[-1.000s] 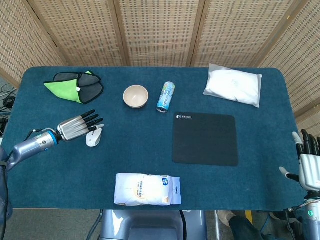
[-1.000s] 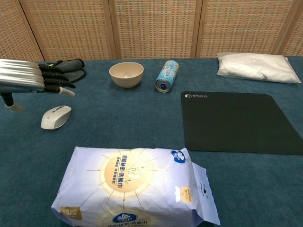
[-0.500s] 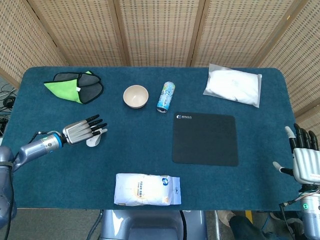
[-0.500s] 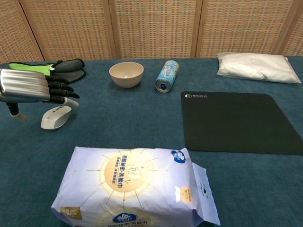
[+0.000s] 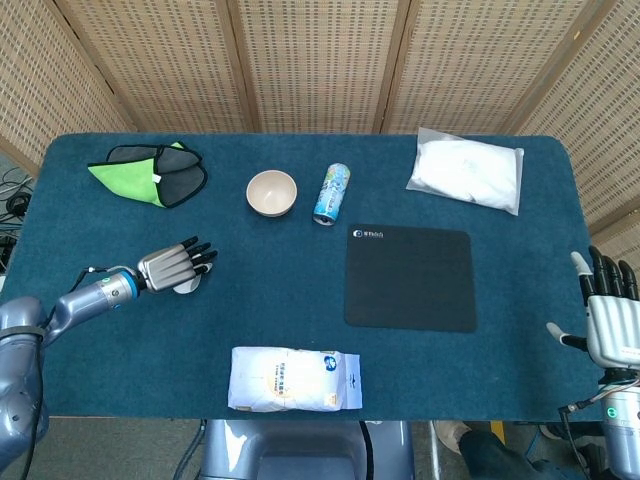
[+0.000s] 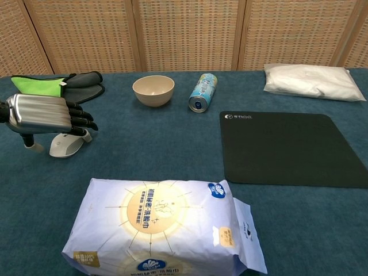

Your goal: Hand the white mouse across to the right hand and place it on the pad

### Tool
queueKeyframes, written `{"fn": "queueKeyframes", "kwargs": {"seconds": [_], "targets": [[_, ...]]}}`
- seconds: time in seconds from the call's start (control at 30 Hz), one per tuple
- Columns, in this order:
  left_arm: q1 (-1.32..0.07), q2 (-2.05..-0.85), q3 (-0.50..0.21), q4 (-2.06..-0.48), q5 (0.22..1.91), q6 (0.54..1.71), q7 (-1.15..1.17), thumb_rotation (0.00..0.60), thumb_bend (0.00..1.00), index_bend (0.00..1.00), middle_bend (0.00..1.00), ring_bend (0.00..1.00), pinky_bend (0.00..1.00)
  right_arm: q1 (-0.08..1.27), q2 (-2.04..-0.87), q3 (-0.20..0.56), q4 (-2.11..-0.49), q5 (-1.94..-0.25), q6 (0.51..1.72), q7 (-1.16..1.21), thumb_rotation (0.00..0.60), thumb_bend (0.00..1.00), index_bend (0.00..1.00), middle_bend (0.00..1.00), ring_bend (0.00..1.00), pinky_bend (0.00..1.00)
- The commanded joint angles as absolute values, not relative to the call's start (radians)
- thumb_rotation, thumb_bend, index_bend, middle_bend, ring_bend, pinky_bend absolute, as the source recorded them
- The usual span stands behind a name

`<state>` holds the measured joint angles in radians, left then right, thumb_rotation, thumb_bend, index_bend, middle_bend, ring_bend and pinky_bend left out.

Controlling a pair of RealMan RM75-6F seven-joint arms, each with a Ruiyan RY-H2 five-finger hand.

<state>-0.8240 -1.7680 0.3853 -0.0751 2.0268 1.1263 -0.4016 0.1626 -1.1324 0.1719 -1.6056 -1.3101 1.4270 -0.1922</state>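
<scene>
Chest view: left hand (image 6: 43, 115) has dropped from above the mouse (image 6: 66, 146) to sit right over it, fingers already curled down around it, so the grasp is closing. Mouse is white, low and rounded, flat on the table's (image 5: 300, 300) left side, well apart from the pad (image 5: 410, 277). Right hand (image 5: 611, 325) waits open-fingered at the far right edge.

Staged test area, likely a lab: woven screen panels (image 5: 320, 65) enclose the far edge and both far corners of a tabletop (image 5: 120, 350) covered in teal cloth. Cables (image 5: 12, 195) lie on the floor off the left edge.
</scene>
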Motion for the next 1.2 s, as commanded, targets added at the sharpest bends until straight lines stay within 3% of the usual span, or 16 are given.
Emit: {"fn": "queueKeyframes", "kwargs": {"seconds": [0.03, 0.13, 0.27, 0.87, 1.2], "targets": [[-0.824, -1.770, 0.389, -0.074, 2.024, 1.125, -0.396, 0.600, 0.26, 0.56, 0.37, 0.31, 0.34, 0.163, -1.132, 0.172, -1.605, -1.309, 1.426, -0.193, 0.600, 0.00, 0.00, 0.00, 0.00, 0.00], [-0.824, -1.769, 0.393, -0.073, 2.022, 1.129, -0.386, 0.600, 0.27, 0.64, 0.43, 0.36, 0.37, 0.163, -1.132, 0.172, -1.605, -1.308, 1.425, -0.192, 0.600, 0.00, 0.00, 0.00, 0.00, 0.00], [-0.824, -1.767, 0.391, -0.074, 2.013, 1.137, -0.380, 0.600, 0.28, 0.67, 0.45, 0.38, 0.39, 0.163, -1.131, 0.171, -1.606, -1.308, 1.424, -0.191, 0.600, 0.00, 0.00, 0.00, 0.00, 0.00], [-0.941, -1.780, 0.345, -0.103, 1.957, 1.316, -0.380, 0.600, 0.26, 0.67, 0.45, 0.38, 0.40, 0.153, -1.110, 0.170, -1.620, -1.306, 1.425, -0.161, 0.600, 0.00, 0.00, 0.00, 0.00, 0.00], [-1.091, -1.860, 0.358, -0.121, 1.973, 1.280, -0.362, 0.600, 0.25, 0.67, 0.45, 0.38, 0.40, 0.148, -1.088, 0.180, -1.616, -1.289, 1.418, -0.120, 0.600, 0.00, 0.00, 0.00, 0.00, 0.00]]}}
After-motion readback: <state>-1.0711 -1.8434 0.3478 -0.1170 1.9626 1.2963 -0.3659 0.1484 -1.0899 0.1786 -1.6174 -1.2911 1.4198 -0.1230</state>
